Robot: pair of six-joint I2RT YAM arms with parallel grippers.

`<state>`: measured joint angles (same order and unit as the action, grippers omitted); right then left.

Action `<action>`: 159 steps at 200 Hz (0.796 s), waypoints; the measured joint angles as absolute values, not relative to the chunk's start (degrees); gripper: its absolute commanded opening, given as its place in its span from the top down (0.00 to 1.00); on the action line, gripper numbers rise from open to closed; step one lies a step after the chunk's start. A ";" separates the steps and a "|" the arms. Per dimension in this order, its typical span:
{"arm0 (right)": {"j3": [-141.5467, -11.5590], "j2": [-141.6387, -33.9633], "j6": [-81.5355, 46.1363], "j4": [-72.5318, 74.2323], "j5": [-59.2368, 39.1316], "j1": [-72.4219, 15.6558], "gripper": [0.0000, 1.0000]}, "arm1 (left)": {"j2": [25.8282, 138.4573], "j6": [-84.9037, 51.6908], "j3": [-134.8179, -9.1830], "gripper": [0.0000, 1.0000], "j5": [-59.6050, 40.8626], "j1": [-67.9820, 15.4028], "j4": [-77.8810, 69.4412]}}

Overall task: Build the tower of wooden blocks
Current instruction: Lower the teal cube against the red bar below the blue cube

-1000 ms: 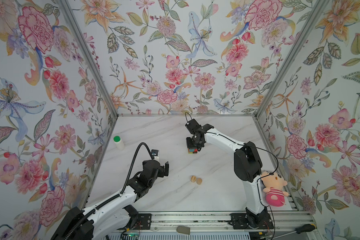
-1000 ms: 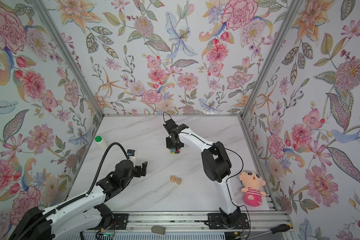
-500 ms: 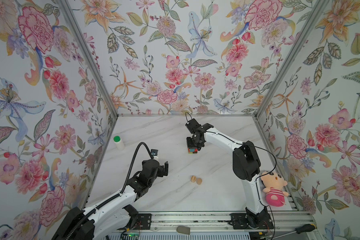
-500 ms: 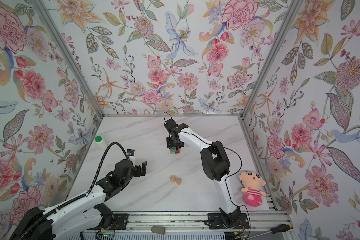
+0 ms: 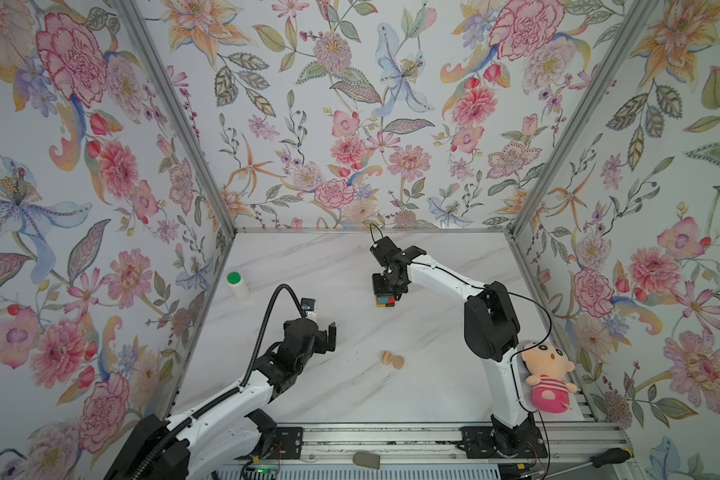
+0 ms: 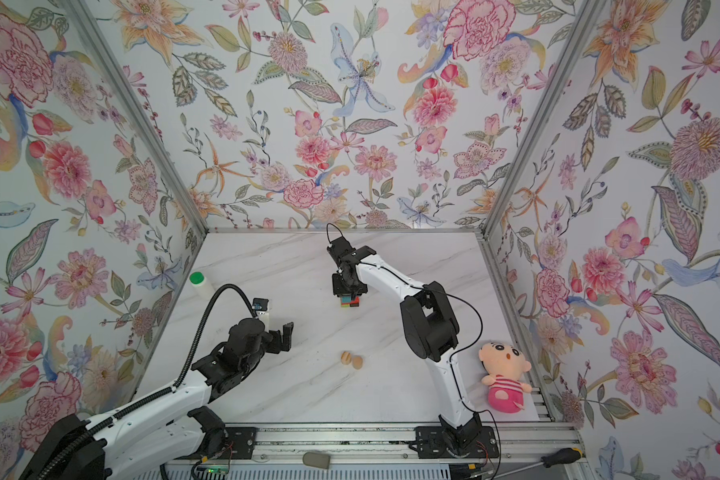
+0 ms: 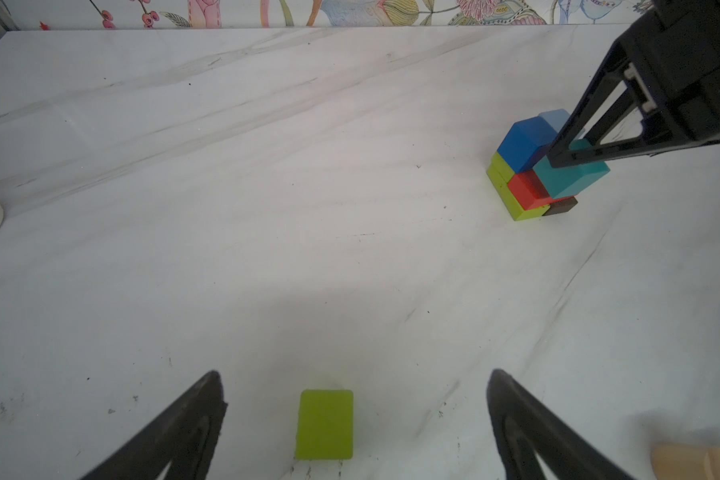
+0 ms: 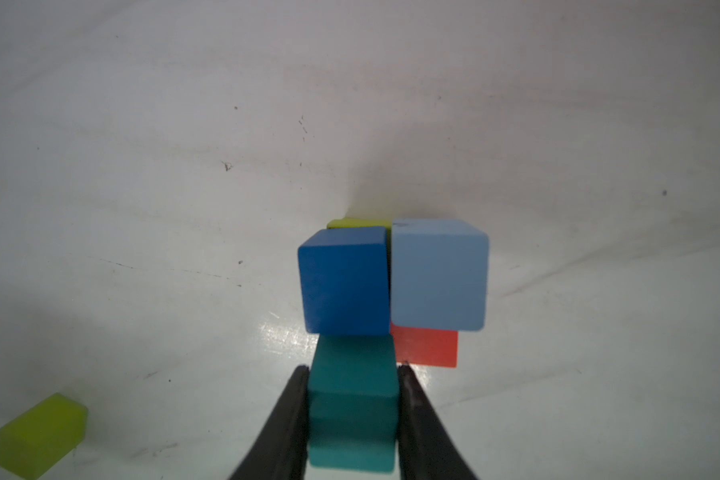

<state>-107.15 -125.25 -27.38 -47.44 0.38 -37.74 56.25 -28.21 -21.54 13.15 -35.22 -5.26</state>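
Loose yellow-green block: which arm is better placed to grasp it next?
Likely left: the left end effector, open, frames the loose yellow-green block, while the right end effector is shut on the teal block.

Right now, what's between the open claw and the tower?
Only one loose yellow-green block, lying before the open left gripper; the marble beyond it to the tower is bare, as the left wrist view shows.

Left gripper (image 7: 355,374) is standing wide open, a loose yellow-green block (image 7: 325,424) lying flat on the table (image 7: 267,187) between its fingers (image 7: 175,428), touching neither. Right gripper (image 7: 558,157) is clamping the teal block (image 7: 574,176) atop the tower (image 7: 524,183).
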 measured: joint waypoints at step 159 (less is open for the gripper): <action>-110.13 -127.74 -27.33 -48.84 0.21 -37.74 0.61 | 55.44 -28.23 -21.54 0.01 12.36 -34.76 -5.28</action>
